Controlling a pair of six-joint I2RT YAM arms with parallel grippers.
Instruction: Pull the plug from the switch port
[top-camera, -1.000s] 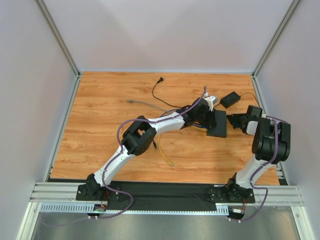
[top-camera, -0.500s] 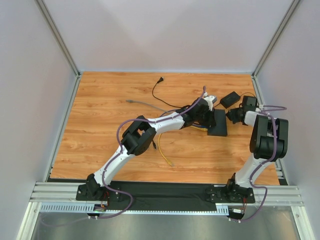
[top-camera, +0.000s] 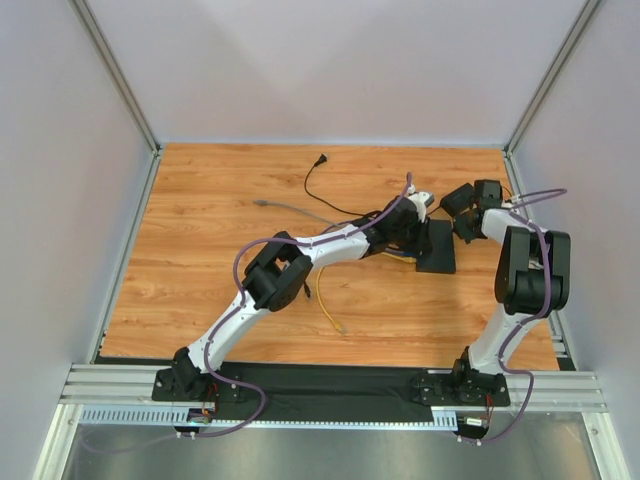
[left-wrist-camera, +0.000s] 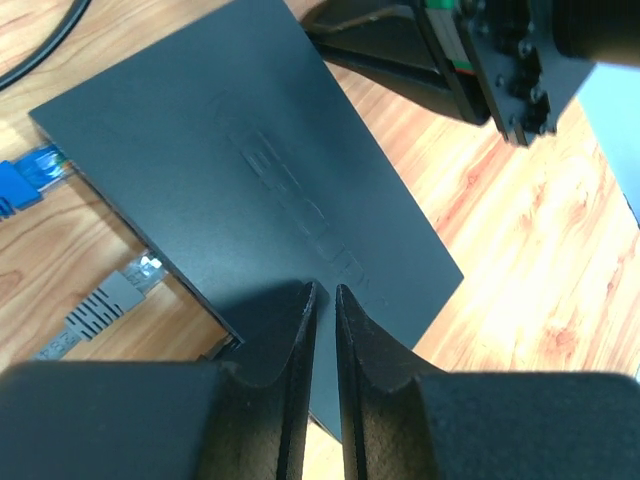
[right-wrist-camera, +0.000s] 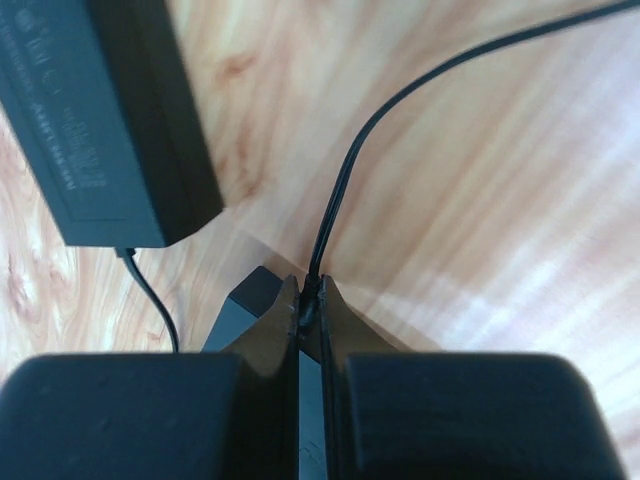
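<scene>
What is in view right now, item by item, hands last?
switch: one, black, right of table centre
power adapter: one, black, beyond the switch
thin cord: one, black, beside the adapter
loose lead: one, black, far middle
blue plug: one, blue, switch edge
grey plug: one, grey, same edge
yellow cable: one, yellow, table centre
table: one, wood
left hand: black, over the switch, fingers slightly apart
right hand: black, shut on the thin cord

Left half of the table (top-camera: 190, 250) is wide open. Right-centre's a squeeze: switch (top-camera: 440, 255), power adapter (top-camera: 456, 196), thin black cord (right-wrist-camera: 342, 178), yellow cable (top-camera: 330, 308) all bunched.
</scene>
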